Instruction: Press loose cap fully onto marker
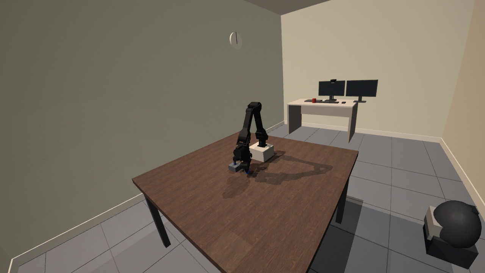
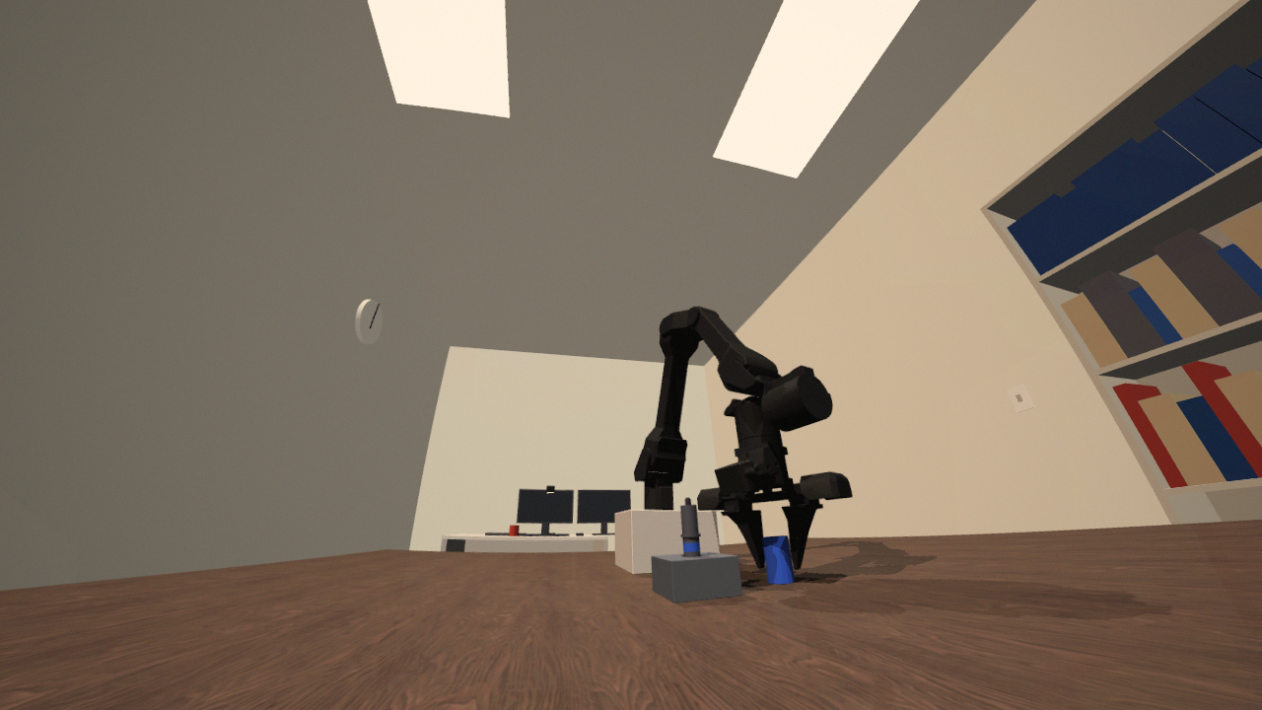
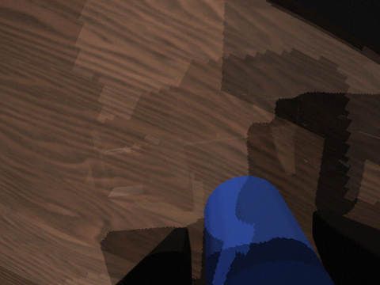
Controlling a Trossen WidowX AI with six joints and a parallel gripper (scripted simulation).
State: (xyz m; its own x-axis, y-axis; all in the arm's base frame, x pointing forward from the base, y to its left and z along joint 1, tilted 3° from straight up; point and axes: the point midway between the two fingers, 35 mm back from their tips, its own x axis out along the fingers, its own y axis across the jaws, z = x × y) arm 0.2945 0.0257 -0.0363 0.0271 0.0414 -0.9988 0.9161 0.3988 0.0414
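Observation:
The blue cap [image 1: 247, 172] [image 2: 777, 549] [image 3: 259, 206] stands on the table, to the right of the holder block in the exterior view. My gripper [image 1: 247, 170] [image 2: 780, 566] [image 3: 251, 232] points down with its fingers low on either side of the cap. It is open: a gap shows beside the cap at the left finger in the wrist view. The marker [image 2: 689, 523], dark grey with a blue band, stands upright and bare in the grey holder block [image 1: 233, 167] [image 2: 697, 578]. In the top view the arm hides most of the marker.
The arm's white base block [image 1: 262, 152] [image 2: 638, 540] stands behind the holder block on the wooden table [image 1: 271, 217] [image 2: 353, 644]. The holder block is close beside my fingers. A desk with monitors [image 1: 331, 88] stands apart in the background.

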